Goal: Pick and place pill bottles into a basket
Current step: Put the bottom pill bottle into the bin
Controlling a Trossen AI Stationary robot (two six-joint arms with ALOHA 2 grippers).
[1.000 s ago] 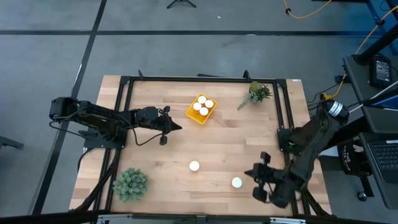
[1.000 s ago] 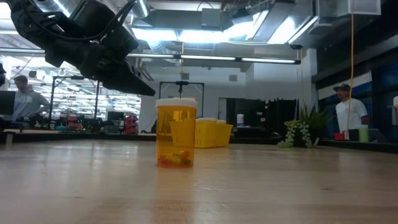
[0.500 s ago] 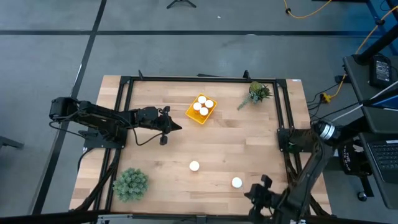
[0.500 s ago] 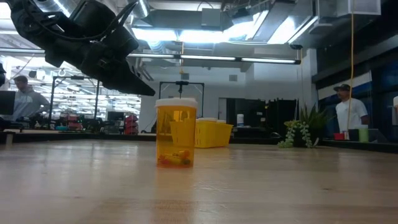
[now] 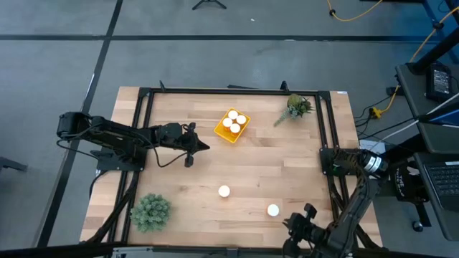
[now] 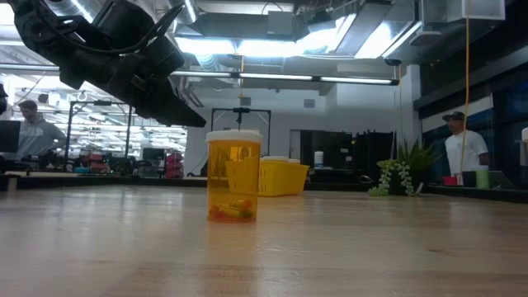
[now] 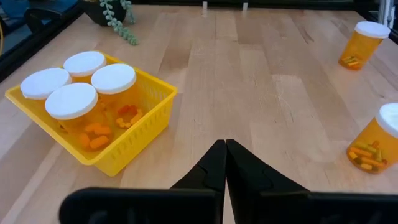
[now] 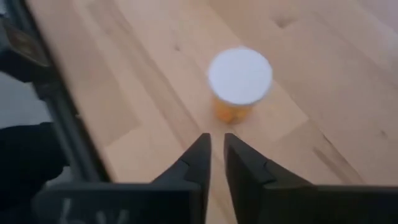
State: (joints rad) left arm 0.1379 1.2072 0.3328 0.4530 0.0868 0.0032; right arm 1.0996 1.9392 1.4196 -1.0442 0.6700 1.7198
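Observation:
The yellow basket point(image 5: 231, 126) sits on the far middle of the table and holds several white-capped pill bottles point(image 7: 84, 93). Two more pill bottles stand upright on the wood: one near the middle point(image 5: 224, 191), also in the low view point(image 6: 234, 186), and one toward the near right point(image 5: 273, 210). My right gripper point(image 5: 290, 223) hovers at the near edge beside that bottle point(image 8: 239, 81), slanting down, with a narrow gap between its fingers point(image 8: 216, 144) and nothing in it. My left gripper point(image 5: 204, 147) waits left of the basket, shut point(image 7: 222, 148) and empty.
A bushy green plant point(image 5: 150, 211) stands at the near left. A trailing plant point(image 5: 295, 107) stands at the far right. A black frame point(image 5: 326, 154) runs around the tabletop. People stand in the room beyond the table point(image 6: 462, 148).
My right arm has swung toward the table's near edge and sunk lower, ending beside the near-right bottle. The bottles and the basket stay where they were.

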